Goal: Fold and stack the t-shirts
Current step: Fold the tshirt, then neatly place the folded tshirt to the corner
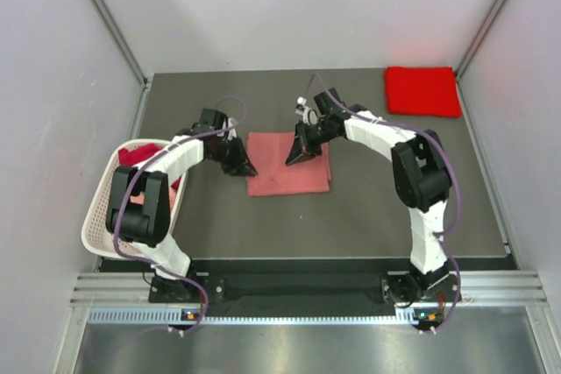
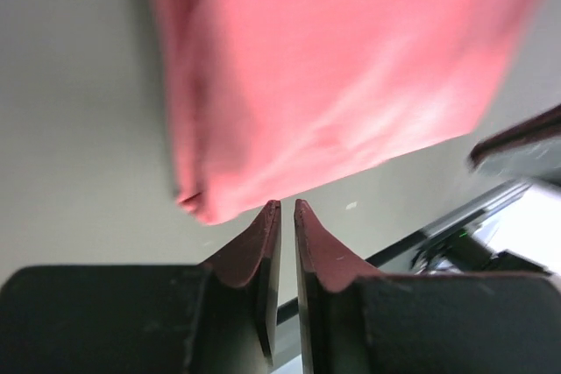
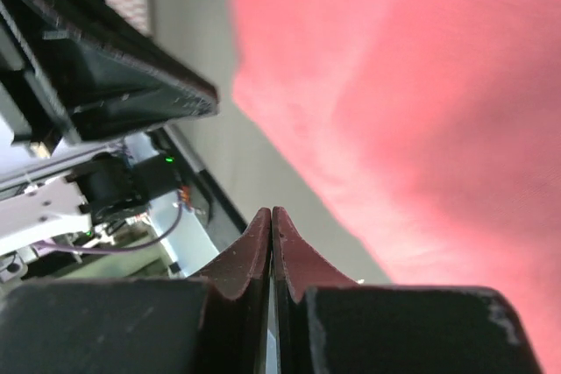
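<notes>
A salmon pink t-shirt [image 1: 289,165] lies folded flat at mid-table. My left gripper [image 1: 246,169] sits at its left edge; in the left wrist view the jaws [image 2: 287,205] stand a narrow slit apart with nothing between them, and the pink cloth [image 2: 333,67] lies just beyond the tips. My right gripper [image 1: 294,160] hovers over the shirt's upper middle; its jaws [image 3: 272,210] are pressed together and empty, with the pink cloth [image 3: 421,111] beside them. A bright red t-shirt [image 1: 422,91] lies folded at the back right. A darker red t-shirt [image 1: 133,157] sits in the basket.
The white slotted basket [image 1: 98,216] stands at the table's left edge beside the left arm. Grey walls enclose the table on three sides. The left gripper's dark finger [image 3: 114,76] shows close by in the right wrist view.
</notes>
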`<action>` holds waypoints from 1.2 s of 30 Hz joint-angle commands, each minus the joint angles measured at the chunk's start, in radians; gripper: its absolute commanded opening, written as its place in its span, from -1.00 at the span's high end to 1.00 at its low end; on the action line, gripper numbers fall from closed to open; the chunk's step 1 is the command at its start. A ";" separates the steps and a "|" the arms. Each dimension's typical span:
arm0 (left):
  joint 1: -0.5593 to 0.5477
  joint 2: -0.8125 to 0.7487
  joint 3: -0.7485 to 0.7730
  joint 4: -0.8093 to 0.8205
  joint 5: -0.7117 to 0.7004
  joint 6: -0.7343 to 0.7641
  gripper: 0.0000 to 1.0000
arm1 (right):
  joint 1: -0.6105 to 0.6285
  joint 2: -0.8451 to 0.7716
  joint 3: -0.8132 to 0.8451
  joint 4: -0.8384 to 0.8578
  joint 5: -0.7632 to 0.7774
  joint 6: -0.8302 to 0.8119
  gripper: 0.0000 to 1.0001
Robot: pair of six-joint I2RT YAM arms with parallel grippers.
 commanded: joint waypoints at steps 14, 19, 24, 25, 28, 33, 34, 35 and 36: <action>0.009 0.395 0.295 0.086 -0.046 0.079 0.74 | -0.125 -0.103 -0.390 0.074 0.031 -0.186 1.00; 0.007 0.304 0.292 0.037 -0.062 0.122 0.62 | -0.139 -0.293 -0.321 -0.063 0.105 -0.234 1.00; 0.001 0.181 0.263 0.002 -0.090 0.113 0.54 | -0.209 -0.383 -0.253 -0.066 0.250 -0.224 0.99; -0.002 0.147 0.260 -0.004 -0.095 0.113 0.53 | -0.220 -0.377 -0.236 -0.048 0.277 -0.210 0.92; -0.017 0.099 0.269 -0.035 -0.105 0.110 0.48 | -0.268 -0.333 -0.203 -0.028 0.249 -0.197 0.85; -0.154 0.053 0.318 -0.067 -0.148 0.136 0.10 | -0.297 -0.196 -0.097 -0.042 0.225 -0.204 0.34; -0.190 0.035 0.317 -0.058 -0.177 0.156 -0.04 | -0.300 -0.153 -0.065 -0.054 0.207 -0.214 0.21; -0.271 0.026 0.314 -0.044 -0.205 0.167 -0.11 | -0.308 -0.136 -0.049 -0.075 0.199 -0.217 0.16; -0.315 0.020 0.305 -0.014 -0.228 0.179 -0.17 | -0.312 -0.122 -0.038 -0.085 0.198 -0.219 0.11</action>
